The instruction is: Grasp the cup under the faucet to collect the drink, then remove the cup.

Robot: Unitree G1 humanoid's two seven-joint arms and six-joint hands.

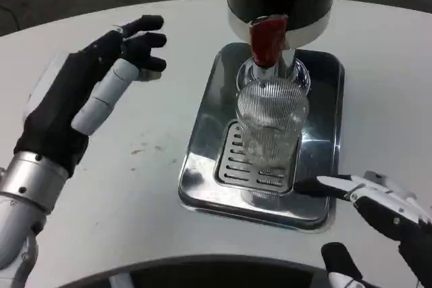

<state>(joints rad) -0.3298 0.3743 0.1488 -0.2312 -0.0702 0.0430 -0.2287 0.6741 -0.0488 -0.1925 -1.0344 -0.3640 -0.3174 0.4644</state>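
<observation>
The right robot hand point(378, 210) hovers at the tray's point(202, 109) front right corner, fingers apart and empty, 1 fingertip point(307, 185) reaching over the tray rim toward the drip grate point(233, 160). The ribbed glass cup point(271, 123) stands upright on that grate, mouth up beneath the red faucet point(268, 40), just left of that fingertip. The left robot hand point(88, 92) hovers spread and empty over bare table point(148, 166), well apart from the cup.

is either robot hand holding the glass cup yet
No, the cup stands alone on the tray, with the left robot hand and right robot hand both apart from it.
</observation>
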